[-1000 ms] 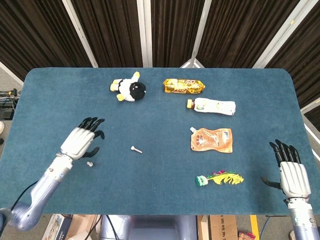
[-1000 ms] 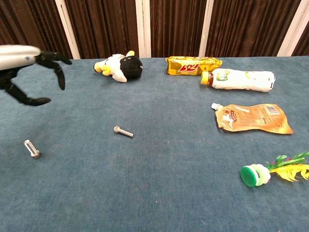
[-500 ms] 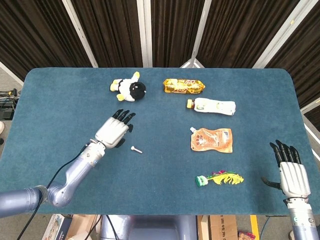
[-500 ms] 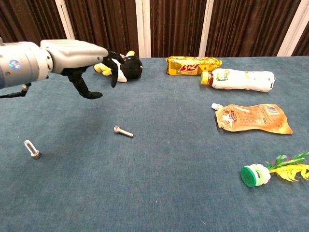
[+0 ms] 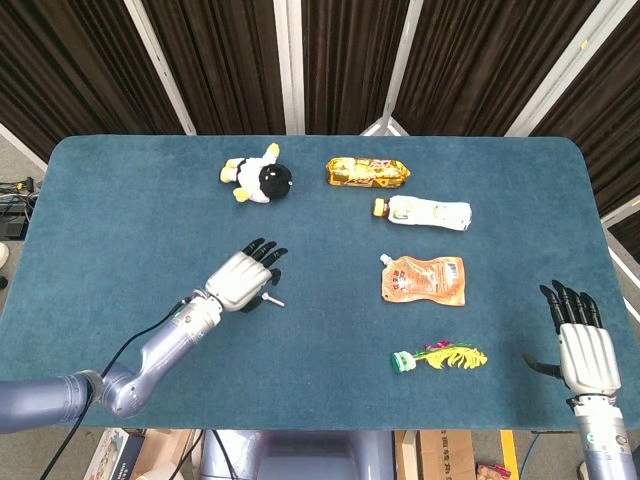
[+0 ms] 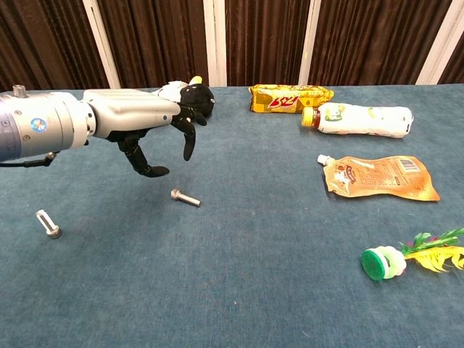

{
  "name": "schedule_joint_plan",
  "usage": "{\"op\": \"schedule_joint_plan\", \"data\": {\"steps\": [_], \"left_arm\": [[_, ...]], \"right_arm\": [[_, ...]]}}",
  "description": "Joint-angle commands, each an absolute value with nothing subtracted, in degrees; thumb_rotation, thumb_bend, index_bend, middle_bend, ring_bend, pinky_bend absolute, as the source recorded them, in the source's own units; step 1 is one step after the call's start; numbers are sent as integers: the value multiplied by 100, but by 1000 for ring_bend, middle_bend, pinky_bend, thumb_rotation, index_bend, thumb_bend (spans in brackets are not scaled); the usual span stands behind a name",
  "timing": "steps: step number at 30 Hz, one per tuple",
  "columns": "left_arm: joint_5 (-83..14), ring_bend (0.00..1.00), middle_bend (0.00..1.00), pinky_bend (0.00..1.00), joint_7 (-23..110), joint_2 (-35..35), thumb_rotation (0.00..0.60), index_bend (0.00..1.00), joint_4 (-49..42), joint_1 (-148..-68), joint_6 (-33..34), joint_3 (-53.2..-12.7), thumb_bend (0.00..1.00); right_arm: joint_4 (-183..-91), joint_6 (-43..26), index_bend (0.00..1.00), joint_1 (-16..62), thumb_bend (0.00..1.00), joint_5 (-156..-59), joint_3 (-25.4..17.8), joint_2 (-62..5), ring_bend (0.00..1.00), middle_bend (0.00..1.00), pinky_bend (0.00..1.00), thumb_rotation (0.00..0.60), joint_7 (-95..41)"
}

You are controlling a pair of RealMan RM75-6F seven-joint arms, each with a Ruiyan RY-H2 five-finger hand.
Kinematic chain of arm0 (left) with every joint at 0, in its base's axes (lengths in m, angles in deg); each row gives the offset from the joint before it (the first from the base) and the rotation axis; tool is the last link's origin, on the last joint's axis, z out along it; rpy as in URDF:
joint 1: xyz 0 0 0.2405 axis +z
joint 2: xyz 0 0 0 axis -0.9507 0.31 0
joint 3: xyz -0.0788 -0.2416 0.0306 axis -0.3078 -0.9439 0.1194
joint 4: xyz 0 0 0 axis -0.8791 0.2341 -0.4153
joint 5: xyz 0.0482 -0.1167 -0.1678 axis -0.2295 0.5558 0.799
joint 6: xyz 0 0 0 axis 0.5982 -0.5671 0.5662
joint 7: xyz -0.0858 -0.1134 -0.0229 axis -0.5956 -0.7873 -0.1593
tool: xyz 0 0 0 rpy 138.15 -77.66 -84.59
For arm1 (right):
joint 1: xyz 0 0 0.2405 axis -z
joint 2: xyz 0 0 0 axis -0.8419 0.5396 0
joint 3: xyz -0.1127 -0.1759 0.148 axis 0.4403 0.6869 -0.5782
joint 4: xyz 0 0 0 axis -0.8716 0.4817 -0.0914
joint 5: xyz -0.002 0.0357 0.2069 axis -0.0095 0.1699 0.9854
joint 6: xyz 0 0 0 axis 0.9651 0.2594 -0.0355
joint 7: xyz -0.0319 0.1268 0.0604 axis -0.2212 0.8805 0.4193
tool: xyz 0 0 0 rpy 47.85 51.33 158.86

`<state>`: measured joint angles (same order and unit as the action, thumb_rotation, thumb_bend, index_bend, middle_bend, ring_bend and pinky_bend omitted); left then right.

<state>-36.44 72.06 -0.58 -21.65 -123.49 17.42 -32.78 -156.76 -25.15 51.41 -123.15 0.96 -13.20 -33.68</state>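
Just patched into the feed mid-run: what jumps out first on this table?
The left hand hovers with spread fingers just above a small bolt near the table's middle, not touching it. A black-and-white plush toy lies at the far side, with a yellow snack pack to its right. The right hand rests open at the near right edge.

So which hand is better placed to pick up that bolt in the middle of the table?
Left. The left hand hovers open just above the bolt, fingers spread. The right hand sits at the table's near right edge, well away from it.
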Motion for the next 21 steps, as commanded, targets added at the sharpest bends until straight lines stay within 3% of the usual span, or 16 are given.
{"op": "schedule_joint_plan", "data": {"steps": [1,21], "left_arm": [[-3826,0,37,0,6940,-262,600,408,-1972,-12301,1667,-3219,494],[-4060,0,38,0,6829,-1065,600,409,-1121,-12352,1706,-2994,496]], "right_arm": [[-15683,-2519,105,5147,115,-12317,92,-1302,62,68,0,600,-3333],[-15680,-2539,105,5179,115,-12289,56,-1206,62,69,0,600,-3146]]}}
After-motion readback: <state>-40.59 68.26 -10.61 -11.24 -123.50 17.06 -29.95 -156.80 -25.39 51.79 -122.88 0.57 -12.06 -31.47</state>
